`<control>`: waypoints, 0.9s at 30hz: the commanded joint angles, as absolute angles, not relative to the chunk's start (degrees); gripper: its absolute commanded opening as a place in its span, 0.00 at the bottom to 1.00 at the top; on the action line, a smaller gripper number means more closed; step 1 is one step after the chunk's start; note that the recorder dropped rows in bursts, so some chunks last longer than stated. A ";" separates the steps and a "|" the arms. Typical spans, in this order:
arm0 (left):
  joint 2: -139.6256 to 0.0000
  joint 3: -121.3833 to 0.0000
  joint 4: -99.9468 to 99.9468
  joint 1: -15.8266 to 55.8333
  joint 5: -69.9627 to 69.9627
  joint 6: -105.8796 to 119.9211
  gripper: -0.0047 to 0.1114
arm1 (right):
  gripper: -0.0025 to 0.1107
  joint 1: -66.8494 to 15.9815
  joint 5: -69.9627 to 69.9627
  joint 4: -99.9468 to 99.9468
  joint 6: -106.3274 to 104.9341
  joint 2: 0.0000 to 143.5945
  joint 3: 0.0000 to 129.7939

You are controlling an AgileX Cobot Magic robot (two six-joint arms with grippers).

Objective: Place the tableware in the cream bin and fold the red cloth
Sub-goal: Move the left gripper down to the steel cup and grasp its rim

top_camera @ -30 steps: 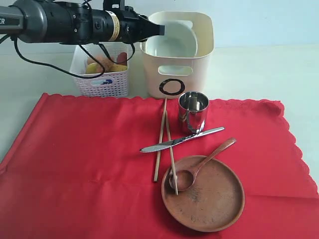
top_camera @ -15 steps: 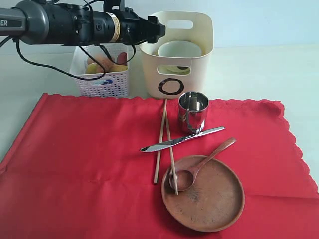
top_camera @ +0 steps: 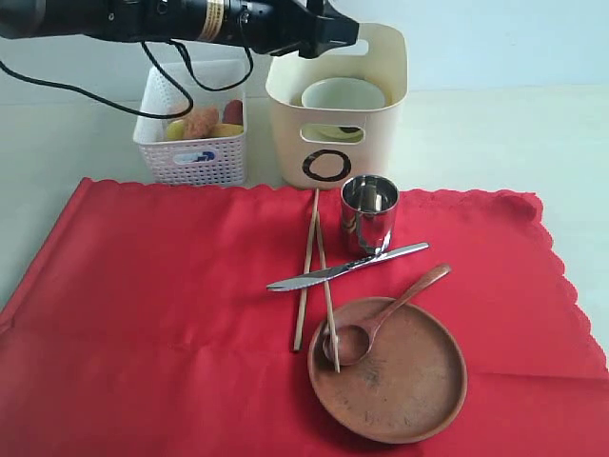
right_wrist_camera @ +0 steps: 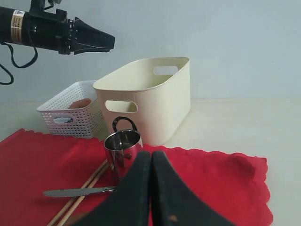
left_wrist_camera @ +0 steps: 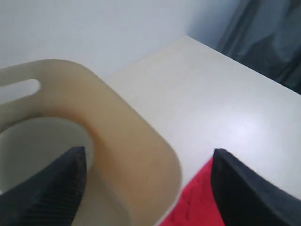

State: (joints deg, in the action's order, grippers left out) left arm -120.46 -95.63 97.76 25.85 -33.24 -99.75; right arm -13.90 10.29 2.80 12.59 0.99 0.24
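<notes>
A pale bowl (top_camera: pixel 343 95) lies inside the cream bin (top_camera: pixel 381 133). My left gripper (top_camera: pixel 341 32) hovers open over the bin's back rim, holding nothing; in the left wrist view its fingers (left_wrist_camera: pixel 47 188) straddle the bin's corner (left_wrist_camera: pixel 127 141). On the red cloth (top_camera: pixel 152 314) stand the steel cup (top_camera: pixel 368 214), the knife (top_camera: pixel 347 267) across two chopsticks (top_camera: pixel 304 286), and a wooden spoon (top_camera: pixel 381 319) resting in the wooden plate (top_camera: pixel 409 381). My right gripper (right_wrist_camera: pixel 150 155) is shut and empty, held well above the table and pointing toward the cup (right_wrist_camera: pixel 123 150); the exterior view does not show it.
A white perforated basket (top_camera: pixel 190 157) holding food stands left of the cream bin, behind the cloth. Pale tabletop (top_camera: pixel 495 143) lies to the right of the bin. The left arm's cables (top_camera: pixel 95 95) hang over the basket.
The bowl, held tilted at the bin's rim a second ago, now rests inside. The left jaws have opened, and the left arm has risen and shifted right.
</notes>
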 commanded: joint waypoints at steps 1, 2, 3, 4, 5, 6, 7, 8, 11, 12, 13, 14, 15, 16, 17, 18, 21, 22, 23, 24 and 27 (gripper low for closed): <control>-119.61 -95.46 99.95 25.68 -44.99 -103.44 0.65 | 0.02 -14.02 10.21 2.89 12.67 0.56 0.00; -119.61 -95.33 99.95 25.68 -46.83 -103.44 0.65 | 0.02 -14.02 10.21 2.89 12.67 0.56 0.00; -119.61 -95.32 99.95 25.68 -48.78 -103.44 0.65 | 0.02 -14.02 10.21 2.89 12.67 0.56 0.00; -119.61 -95.23 99.95 25.68 -50.68 -103.44 0.65 | 0.02 -14.02 10.21 2.89 12.67 0.56 0.00; -119.61 -94.98 99.95 25.68 -51.83 -103.44 0.65 | 0.02 -14.02 10.21 2.89 12.67 0.56 0.00; -119.61 -94.68 99.95 25.68 -53.11 -103.44 0.65 | 0.02 -14.02 10.21 2.89 12.67 0.56 0.00; -119.61 -94.25 99.95 25.68 -53.87 -103.44 0.65 | 0.02 -14.02 10.21 2.89 12.67 0.56 0.00; -119.61 -93.88 99.95 25.68 -54.25 -103.44 0.65 | 0.02 -14.02 10.21 2.89 12.67 0.56 0.00; -119.61 -92.41 99.95 25.68 -54.64 -103.44 0.65 | 0.02 -14.02 10.21 2.89 12.67 0.56 0.00; -119.61 -91.83 99.95 25.68 -54.71 -103.44 0.65 | 0.02 -14.02 10.21 2.89 12.67 0.56 0.00; -119.61 -91.23 99.95 25.68 -54.71 -103.18 0.65 | 0.02 -14.02 10.21 2.89 12.67 0.56 0.00; -119.61 -90.76 99.95 25.68 -54.71 -102.94 0.65 | 0.02 -14.02 10.21 2.89 12.67 0.56 0.00; -119.61 -90.14 99.95 25.68 -54.71 -102.26 0.65 | 0.02 -14.02 10.21 2.89 12.67 0.56 0.00; -119.61 -89.49 99.95 25.68 -54.71 -101.60 0.65 | 0.02 -14.02 10.21 2.89 12.67 0.56 0.00; -119.71 -89.06 99.95 25.68 -54.71 -101.02 0.65 | 0.02 -14.02 10.21 2.89 12.67 0.56 0.00; -119.71 -88.57 99.95 25.68 -54.60 -100.18 0.65 | 0.02 -14.02 10.21 2.89 12.67 0.56 0.00; -120.38 -87.37 99.95 25.79 -54.60 -98.34 0.65 | 0.02 -14.02 10.21 2.89 12.67 0.56 0.00; -120.85 -87.28 99.95 25.92 -54.70 -97.79 0.65 | 0.02 -14.02 10.21 2.89 12.67 0.56 0.00; -121.48 -87.28 99.95 26.04 -54.71 -97.67 0.65 | 0.02 -14.02 10.21 2.89 12.67 0.56 0.00; -121.98 -87.28 99.95 26.27 -54.31 -97.67 0.65 | 0.02 -14.02 10.21 2.89 12.67 0.56 0.00; -123.94 -87.28 99.95 27.44 -51.23 -97.64 0.65 | 0.02 -14.02 10.21 2.89 12.67 0.56 0.00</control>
